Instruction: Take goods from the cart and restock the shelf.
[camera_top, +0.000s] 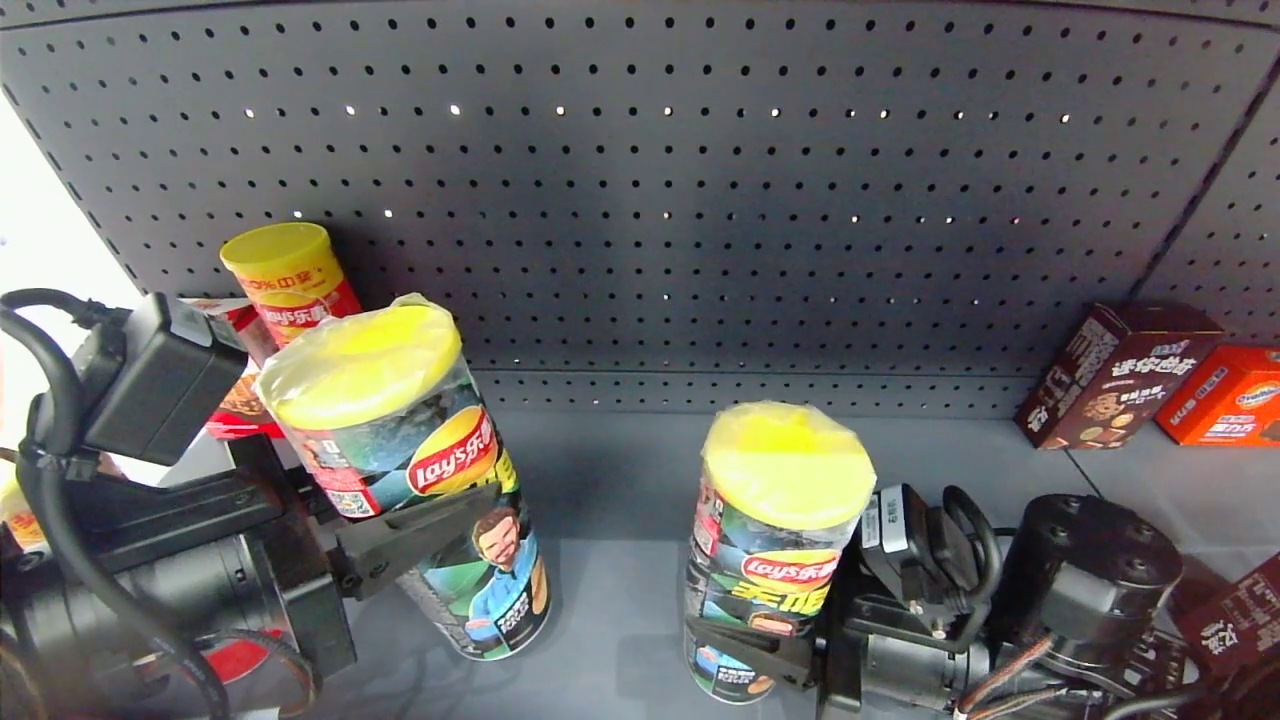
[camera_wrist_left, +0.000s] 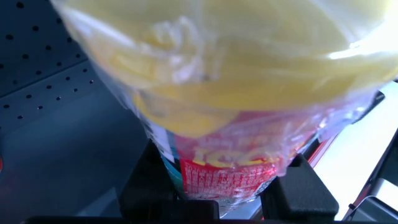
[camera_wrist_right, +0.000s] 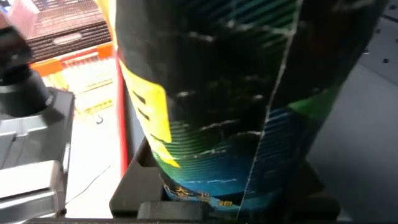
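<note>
Placing step, both arms at it together.

The left gripper is closed around the middle of a tall cardboard chip canister with a yellow plastic lid under clear film. This left canister leans, its top toward the robot's left, with its base low over the grey metal shelf (I cannot tell from here whether it touches the deck).

The right gripper is opening low on the body of a second tall chip canister with the same yellow lid and a dark printed wrap. This right canister stands close to upright, well apart from the first, with its base at or just above the shelf.

Against the grey perforated back panel, behind the left canister, stands a shorter red-and-yellow canister with a yellow lid. At the far right of the shelf, a brown carton and an orange carton sit side by side.

My read: the goods are at the shelf, and only setting down and letting go remain. The left arm needs to bring its canister upright and seat the base flat before it opens, since a leaning canister would likely topple. It should also keep apart from the shorter canister behind. The right canister is already being let go. Each arm should then draw straight back so a finger does not drag its canister along.
</note>
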